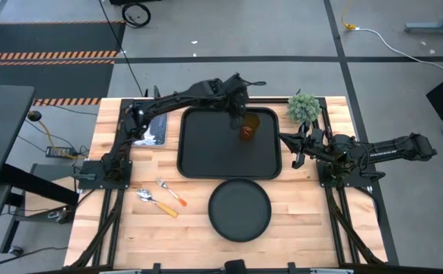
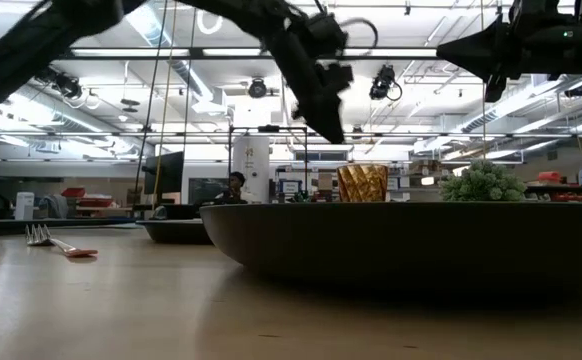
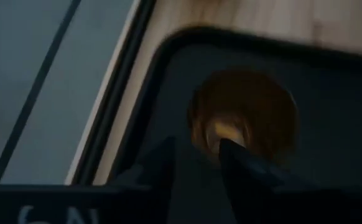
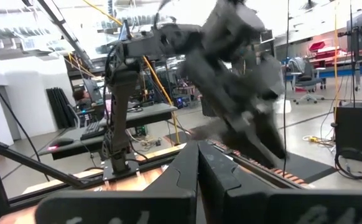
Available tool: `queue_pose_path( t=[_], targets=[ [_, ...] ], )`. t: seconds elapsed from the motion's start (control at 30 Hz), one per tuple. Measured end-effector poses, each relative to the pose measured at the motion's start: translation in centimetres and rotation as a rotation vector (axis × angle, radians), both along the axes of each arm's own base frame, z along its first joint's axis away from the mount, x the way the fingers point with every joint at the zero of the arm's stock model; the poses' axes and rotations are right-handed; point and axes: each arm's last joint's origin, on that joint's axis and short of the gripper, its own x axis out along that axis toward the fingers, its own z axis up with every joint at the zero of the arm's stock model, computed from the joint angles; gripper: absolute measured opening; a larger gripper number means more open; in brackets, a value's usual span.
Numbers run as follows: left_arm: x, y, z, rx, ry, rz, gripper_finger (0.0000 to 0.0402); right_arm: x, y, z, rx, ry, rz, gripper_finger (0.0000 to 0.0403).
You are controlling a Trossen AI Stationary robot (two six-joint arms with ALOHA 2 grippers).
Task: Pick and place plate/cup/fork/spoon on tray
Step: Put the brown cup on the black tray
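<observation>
L arm is reaching across the tray point(image 1: 206, 152), its tool point(image 1: 240, 120) hanging just above the cup point(image 1: 249, 127), fingers point(image 3: 168, 163) parted w/ a small gap, not touching the glass as seen in the low view. Cup is standing upright inside the tray, near its far right corner. In the L wrist view the cup's point(image 3: 243, 118) open mouth is showing right past the fingertips.

R arm is waiting off the tray's right side, its tool point(image 1: 296, 148) raised over the desk point(image 1: 305, 221) edge; fingers are pressed together in the R wrist view, holding nothing.

Plate point(image 1: 240, 209) is sitting on the desk just in front of the tray, apart from it. Fork point(image 1: 170, 191) and spoon point(image 1: 154, 201) are lying side by side on the desk, left of the plate. A small green plant point(image 1: 304, 107) is standing by the tray's far right corner.
</observation>
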Motion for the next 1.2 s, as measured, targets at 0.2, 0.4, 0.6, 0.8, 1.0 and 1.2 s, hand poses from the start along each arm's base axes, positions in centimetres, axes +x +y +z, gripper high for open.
queue_pose_path(
  t=[0.2, 0.4, 0.6, 0.8, 1.0, 1.2],
  targets=[
    [-2.1, -1.8, 0.6, -0.075, 0.173, -0.025, 0.0124, 0.0, 0.0, 0.0, 0.000, 0.000, 0.000, 0.0011],
    [-1.8, -3.0, -3.2, -0.118, 0.228, -0.015, 0.0117, 0.0, 0.0, 0.1, 0.000, -0.007, 0.000, 0.0011],
    [-1.2, -3.7, -7.4, -0.140, 0.160, 0.030, 0.0116, 0.0, 0.0, 0.2, 0.000, -0.016, -0.001, 0.0011],
    [-0.8, -3.7, -9.7, -0.197, 0.038, 0.059, 0.0116, -0.1, 0.0, 0.2, 0.000, -0.023, -0.001, 0.0011],
    [-0.1, -4.3, -10.4, -0.192, -0.069, 0.063, 0.0116, -0.1, 0.0, 0.3, 0.001, -0.030, -0.001, 0.0011],
    [0.9, -4.2, -11.6, -0.192, -0.133, 0.071, 0.0116, -0.1, 0.0, 0.4, 0.001, -0.038, -0.001, 0.0011]
  ],
)
